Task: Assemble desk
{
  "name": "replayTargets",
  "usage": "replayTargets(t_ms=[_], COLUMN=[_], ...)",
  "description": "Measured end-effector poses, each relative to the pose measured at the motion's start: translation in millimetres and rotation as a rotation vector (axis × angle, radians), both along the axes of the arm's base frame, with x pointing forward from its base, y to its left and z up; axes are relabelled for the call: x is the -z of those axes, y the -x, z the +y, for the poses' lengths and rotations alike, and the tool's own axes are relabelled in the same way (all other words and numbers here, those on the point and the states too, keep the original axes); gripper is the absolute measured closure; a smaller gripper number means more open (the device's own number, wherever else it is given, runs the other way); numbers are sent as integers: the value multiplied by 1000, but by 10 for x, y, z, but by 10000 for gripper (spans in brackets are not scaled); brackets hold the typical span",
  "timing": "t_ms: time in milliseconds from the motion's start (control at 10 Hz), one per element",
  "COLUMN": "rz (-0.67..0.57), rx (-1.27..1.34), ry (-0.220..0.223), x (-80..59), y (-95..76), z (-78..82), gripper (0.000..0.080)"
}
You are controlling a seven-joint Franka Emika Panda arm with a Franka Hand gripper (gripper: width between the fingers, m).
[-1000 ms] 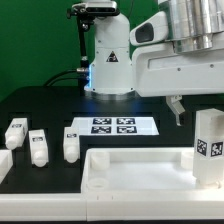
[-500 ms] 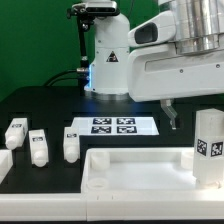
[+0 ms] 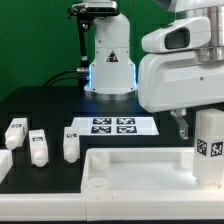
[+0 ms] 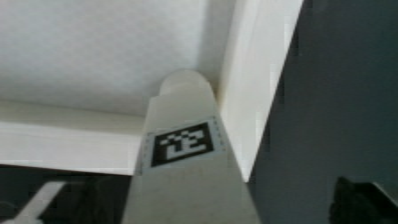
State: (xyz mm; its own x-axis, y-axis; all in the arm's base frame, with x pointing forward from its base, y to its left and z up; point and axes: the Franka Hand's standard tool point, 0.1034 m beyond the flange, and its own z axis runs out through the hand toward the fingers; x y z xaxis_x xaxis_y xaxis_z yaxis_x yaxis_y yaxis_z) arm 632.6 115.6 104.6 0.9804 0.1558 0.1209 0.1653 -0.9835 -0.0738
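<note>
Pincer (image 4: 199, 204) wide open, holding nothing: one dark fingertip (image 4: 366, 196) to each side of the upright leg (image 4: 178, 150), a gap showing on both sides, no contact to be seen. Leg right between the jaws, tag turned toward the wrist camera, standing on end at a corner of the desk top (image 3: 135, 172). Desk top directly beneath the pincer and spreading away from it across the black worktop (image 3: 45, 105), rimmed like a shallow tray. Seated in a socket there or merely resting: impossible to tell. From the exterior view only one finger (image 3: 183, 126) visible, just beside the leg's upper edge. Loose legs (image 3: 38, 146) well away from the pincer, resting past the far end of the desk top; marker board (image 3: 113, 127) between them and the pincer, set a little back. Probably light, hard plastic: stiff, not fragile, but smooth and glossy, so liable to slip or twist under a weak or off-centre squeeze. Best taken on two opposite flat faces, in the upper half, jaws square to those faces and not on an edge or corner. Tall and narrow on a small foot, so likely to tip if nudged by one finger alone; worth centring before closing.
</note>
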Motion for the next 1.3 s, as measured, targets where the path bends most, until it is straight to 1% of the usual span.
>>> replayTargets(t_ms=[100,200,300,400,500,600,700,800,1000,1200,1300], rz=[4,12,22,27,36,60,77,78,94,133,130], rx=[44,121,242,397,574,813,996,992,1094,1341,1320], ry=[-6,-15,-23,-39,-55,-86,-115,-116,-137,-183,-180], x=[1,-6,-32,-35,-12,21,23,23,24,25,25], y=[1,-4,-33,-45,-23,15,29,27,29,37,37], z=[2,3,-40,-48,-44,-11,5,-3,6,59,52], gripper=[274,457,457,508,509,509,509,509,509,509,509])
